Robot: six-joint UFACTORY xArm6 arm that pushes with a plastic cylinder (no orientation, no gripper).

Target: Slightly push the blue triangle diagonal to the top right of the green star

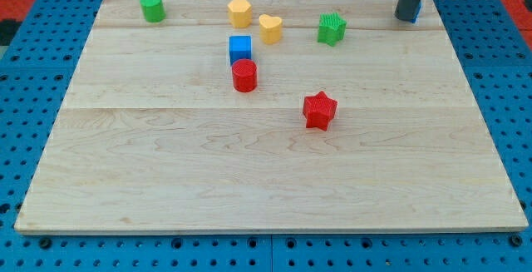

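Although my tip had no pincer to open or close, it stood against the mostly hidden blue triangle, already up-right of the green star; little seemed left.

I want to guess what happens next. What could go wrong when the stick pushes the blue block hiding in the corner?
1. My tip covers nearly all of the blue triangle, so I may catch it off-centre and spin it.
2. That block sits near the board's top-right edge; a wrong push could slide it off.
3. The green star sits to the view's left; overshooting could bump it.
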